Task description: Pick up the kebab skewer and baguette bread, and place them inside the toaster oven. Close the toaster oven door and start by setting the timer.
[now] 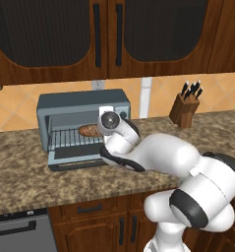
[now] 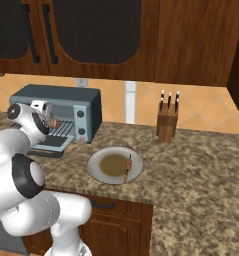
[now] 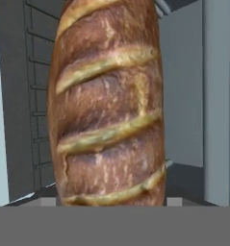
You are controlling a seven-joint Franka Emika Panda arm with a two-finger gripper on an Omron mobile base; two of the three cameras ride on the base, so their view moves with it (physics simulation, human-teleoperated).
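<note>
The toaster oven [image 1: 82, 102] [image 2: 66, 95] stands on the counter with its door [image 1: 74, 158] [image 2: 48, 145] folded down flat. The baguette bread [image 1: 88, 130] [image 2: 54, 122] [image 3: 107, 105], an orange-brown scored loaf, is in the oven's mouth just above the wire rack [image 1: 70, 139]. My gripper [image 1: 100, 129] [image 2: 50, 120] reaches in from the right and is shut on the loaf's near end; the loaf hides the fingertips. The kebab skewer [image 2: 127, 167] lies on a round plate [image 2: 98, 160] to the right of the oven.
A wooden knife block [image 1: 185, 109] [image 2: 167, 125] stands against the tiled wall further right. The oven's two knobs [image 2: 80, 115] are on its right front panel. Dark cabinets hang above, and the counter's front edge runs below the door.
</note>
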